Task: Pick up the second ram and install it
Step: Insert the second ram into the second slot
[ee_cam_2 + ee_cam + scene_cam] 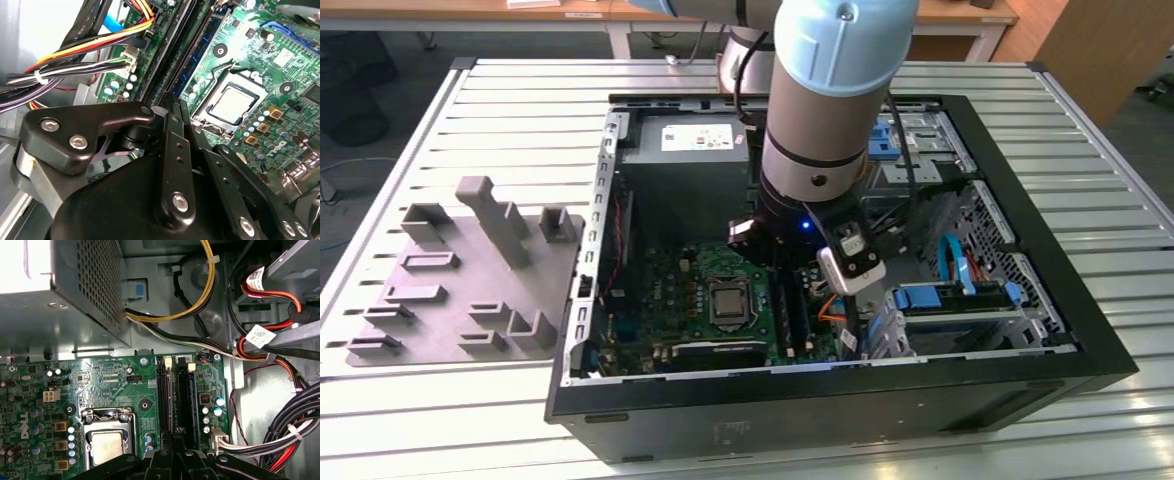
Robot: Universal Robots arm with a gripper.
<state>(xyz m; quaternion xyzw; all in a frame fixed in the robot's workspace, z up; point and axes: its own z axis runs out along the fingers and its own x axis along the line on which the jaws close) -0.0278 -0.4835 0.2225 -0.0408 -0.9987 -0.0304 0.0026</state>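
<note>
Down in the case (854, 400) with gripper (172, 102) pinched narrow, lined up lengthwise just above the memory slots (165, 395) for a straight press; cannot tell whether the second ram sits between.

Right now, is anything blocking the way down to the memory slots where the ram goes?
Nothing visible does. In the first wrist view the gripper hangs right over the black memory slots, with nothing lying across them. The cables run beside the board, not across the slots.
</note>
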